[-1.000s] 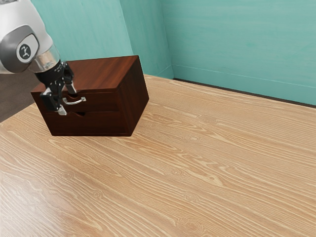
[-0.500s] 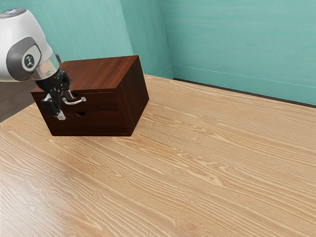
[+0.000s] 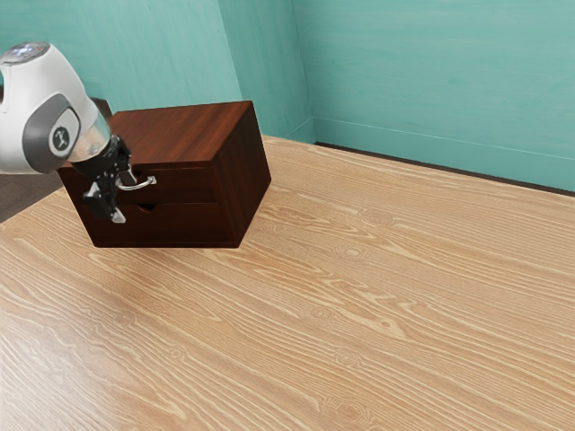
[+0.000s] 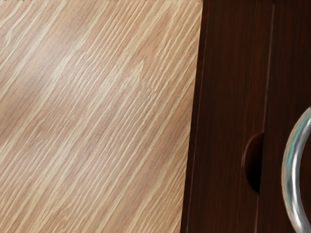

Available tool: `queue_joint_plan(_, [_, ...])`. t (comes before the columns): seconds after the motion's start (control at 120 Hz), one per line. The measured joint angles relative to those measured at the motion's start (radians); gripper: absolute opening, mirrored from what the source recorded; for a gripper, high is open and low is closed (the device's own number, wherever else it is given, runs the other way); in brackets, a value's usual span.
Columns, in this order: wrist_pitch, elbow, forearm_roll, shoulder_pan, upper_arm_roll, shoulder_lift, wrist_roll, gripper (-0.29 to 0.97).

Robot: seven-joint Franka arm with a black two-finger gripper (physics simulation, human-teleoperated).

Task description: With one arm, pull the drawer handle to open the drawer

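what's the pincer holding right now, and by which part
Cannot be told. The pincer is at the drawer handle, at its end toward the exterior view's left, but whether it grips that end is not visible.

Teal walls point(image 3: 431, 63) meet in a corner, upper ctr; light-grain wood table point(image 3: 377, 296) covers btm & right; dark floor point(image 3: 22, 193) at mid left; even, soft light

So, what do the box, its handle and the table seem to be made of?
Box: probably dark varnished wood; fine grain and a soft sheen show.
Handle: likely polished metal; silvery with bright reflections.
Table: light wood, or perhaps laminate; bold wavy grain, faint sheen.
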Motion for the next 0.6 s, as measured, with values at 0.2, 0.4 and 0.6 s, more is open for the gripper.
queue_joint_plan(0.2, [0.147,-0.050,0.005,0.002,0.019,-0.002,0.005,0.63])
queue_joint_plan(0.4, [0.218,-0.015,0.002,0.000,0.019,0.046,0.011,0.60])
queue_joint_plan(0.6, [0.243,-0.014,-0.005,-0.004,0.017,0.048,0.015,0.47])
